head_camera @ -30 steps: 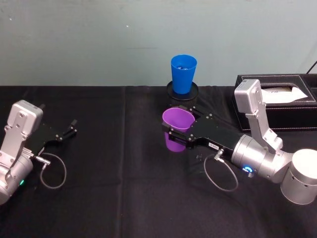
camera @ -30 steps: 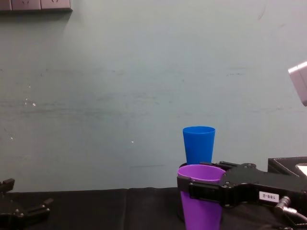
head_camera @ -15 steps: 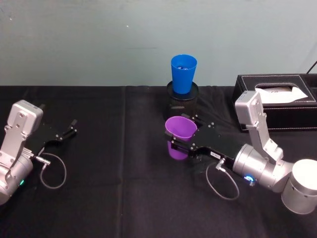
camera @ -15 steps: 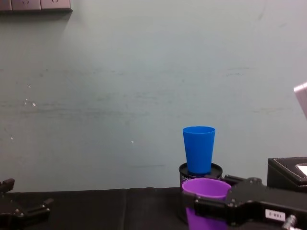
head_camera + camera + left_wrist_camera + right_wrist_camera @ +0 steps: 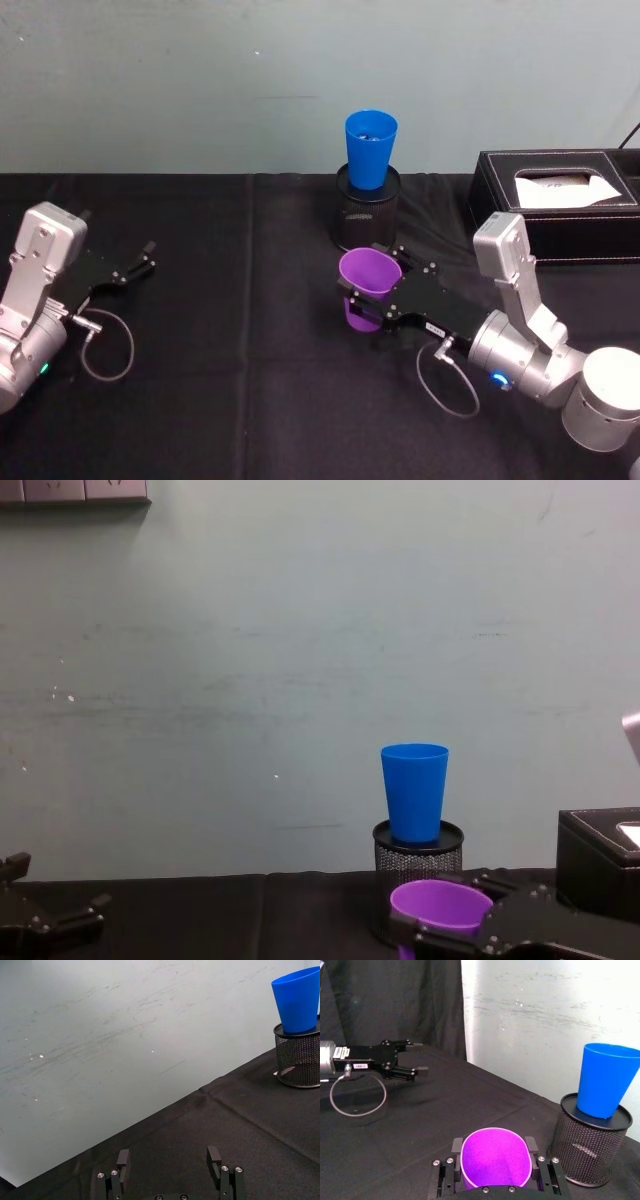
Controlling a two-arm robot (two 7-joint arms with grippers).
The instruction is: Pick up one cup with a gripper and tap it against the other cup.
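Your purple cup [image 5: 367,287], light, smooth and probably slippery, sits clamped just below its rim in the right end effector [image 5: 385,292] mid-worktop, short of the blue cup [image 5: 370,148] perched on the mesh holder [image 5: 367,208] near the far edge.

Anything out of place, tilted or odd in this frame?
One oddity: the blue cup stands on top of the black mesh pen holder, not on the table. The purple cup, clamped in the right gripper, is apart from it. The left gripper sits open, idle. Nothing spilled.
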